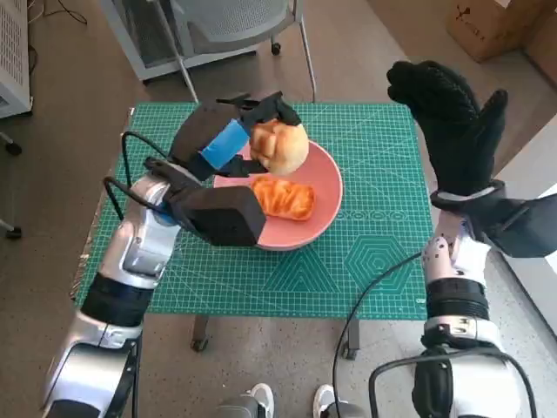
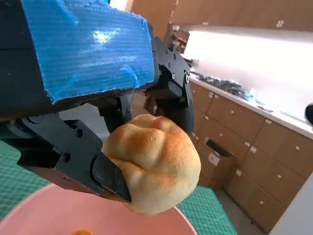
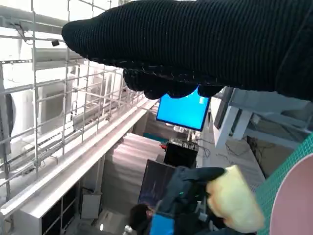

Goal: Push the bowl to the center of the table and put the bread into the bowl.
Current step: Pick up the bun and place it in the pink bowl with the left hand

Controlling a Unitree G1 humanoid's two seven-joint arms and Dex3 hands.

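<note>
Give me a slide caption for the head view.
Left hand holds a round bun over the pink bowl, beside a pastry.

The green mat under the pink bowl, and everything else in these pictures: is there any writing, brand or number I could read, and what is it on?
No text can be read anywhere in these pictures.
Green mat: printed grid lines, a row of small circles and hexagon outlines, no legible numbers.
Cardboard box: a small dark mark, too small to read.
Blue screen: small white marks, too blurred to read.
Blue tape on the left robot hand: plain.
</note>
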